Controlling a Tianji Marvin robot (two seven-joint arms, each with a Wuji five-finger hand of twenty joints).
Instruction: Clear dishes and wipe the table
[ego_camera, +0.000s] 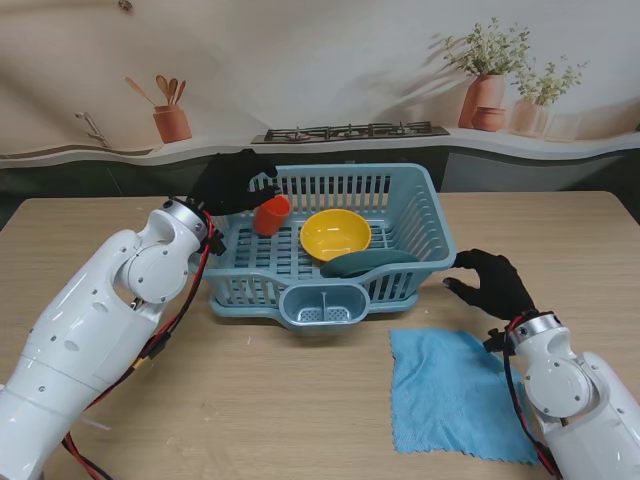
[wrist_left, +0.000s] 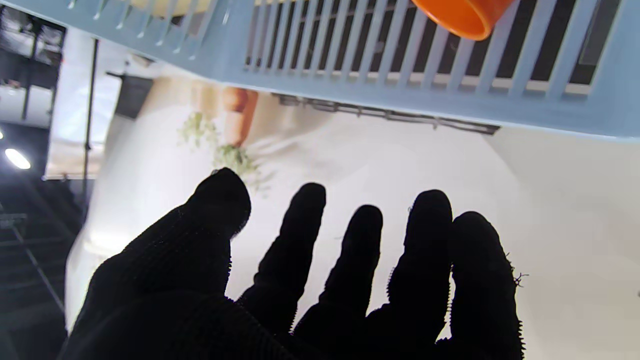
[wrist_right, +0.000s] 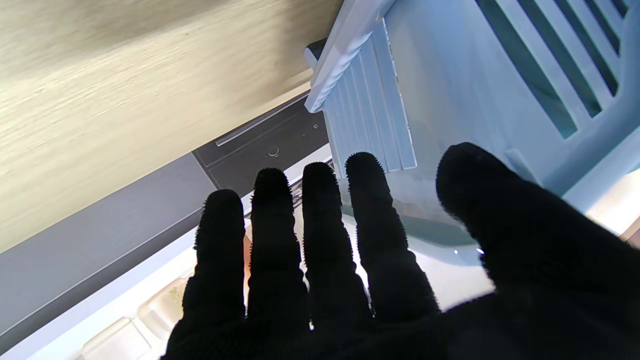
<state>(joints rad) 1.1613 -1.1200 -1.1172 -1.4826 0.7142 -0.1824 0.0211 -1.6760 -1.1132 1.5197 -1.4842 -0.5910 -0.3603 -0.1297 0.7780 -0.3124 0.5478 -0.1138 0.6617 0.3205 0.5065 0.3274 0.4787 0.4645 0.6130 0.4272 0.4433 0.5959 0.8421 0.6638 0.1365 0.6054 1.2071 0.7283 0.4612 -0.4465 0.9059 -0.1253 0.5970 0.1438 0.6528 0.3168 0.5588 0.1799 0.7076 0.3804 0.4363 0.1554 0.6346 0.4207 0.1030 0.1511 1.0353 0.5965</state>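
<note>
A: Where did the dishes stand at that moment?

B: All in the blue dish basket (ego_camera: 420, 215). The orange cup (ego_camera: 271, 214) lay tilted at its far left corner, the yellow bowl (ego_camera: 336, 234) sat upright in the middle, and a teal plate (ego_camera: 368, 263) leaned just on the nearer side of the bowl. The cutlery pocket (ego_camera: 322, 305) on the near wall looked empty, as far as I could tell.

A: And the left hand?

B: The left hand (ego_camera: 232, 182) hung over the basket's far left corner, just beside the cup. Its wrist view showed the fingers (wrist_left: 300, 235) spread and holding nothing, with the cup's rim (wrist_left: 462, 17) apart from them.

A: The right one?

B: The right hand (ego_camera: 493, 281) hovered beside the basket's right wall, fingers (wrist_right: 320, 225) apart, empty, near the wall but not clearly touching it. The blue cloth (ego_camera: 455, 390) lay flat on the wooden table (ego_camera: 120, 215), nearer to me than that hand.

A: So what did the step call for?

B: I judged the dishes gathered and the wiping not begun. To do it well, lift the left hand straight up so it doesn't snag the cup or rim, then bring it to the basket's left rim while the right hand stays at the right rim; for the wiping later, press the palm flat on the cloth, and sweep without bunching it.
</note>
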